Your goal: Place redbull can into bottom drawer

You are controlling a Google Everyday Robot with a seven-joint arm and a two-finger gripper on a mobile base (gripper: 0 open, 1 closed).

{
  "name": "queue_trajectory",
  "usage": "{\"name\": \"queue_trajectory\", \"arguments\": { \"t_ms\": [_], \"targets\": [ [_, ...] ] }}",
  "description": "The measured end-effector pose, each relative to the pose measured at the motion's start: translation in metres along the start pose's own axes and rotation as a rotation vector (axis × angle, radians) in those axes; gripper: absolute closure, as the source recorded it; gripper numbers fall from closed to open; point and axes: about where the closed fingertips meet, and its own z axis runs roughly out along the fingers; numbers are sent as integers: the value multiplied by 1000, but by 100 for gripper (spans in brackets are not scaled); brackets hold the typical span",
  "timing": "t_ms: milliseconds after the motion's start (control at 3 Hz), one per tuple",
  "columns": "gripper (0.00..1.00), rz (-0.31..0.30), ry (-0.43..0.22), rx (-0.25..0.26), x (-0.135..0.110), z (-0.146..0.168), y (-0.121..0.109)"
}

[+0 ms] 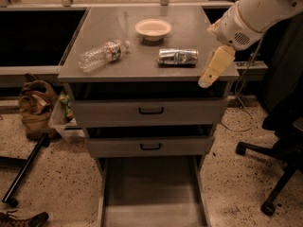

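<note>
The redbull can point(178, 56) lies on its side on the grey cabinet top point(142, 70), right of centre. The bottom drawer point(151, 188) is pulled out at the cabinet's foot, a flat grey tray that holds nothing. My gripper point(215, 67) hangs from the white arm point(255, 13) over the top's right front corner, a little to the right of the can and apart from it.
A clear plastic water bottle point(102, 55) lies on the top's left side. A white bowl point(153, 29) stands behind the can. Two upper drawers with black handles point(151, 110) are shut. A brown bag point(35, 105) sits on the floor left; an office chair base point(279, 174) stands right.
</note>
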Motion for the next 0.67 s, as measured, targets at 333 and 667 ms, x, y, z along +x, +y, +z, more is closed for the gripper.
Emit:
{"name": "queue_trajectory", "arguments": {
  "t_ms": [333,667],
  "targets": [
    [0,0,0,0,0,0,0],
    [0,-19,-14,2,2,7,-13]
  ]
}}
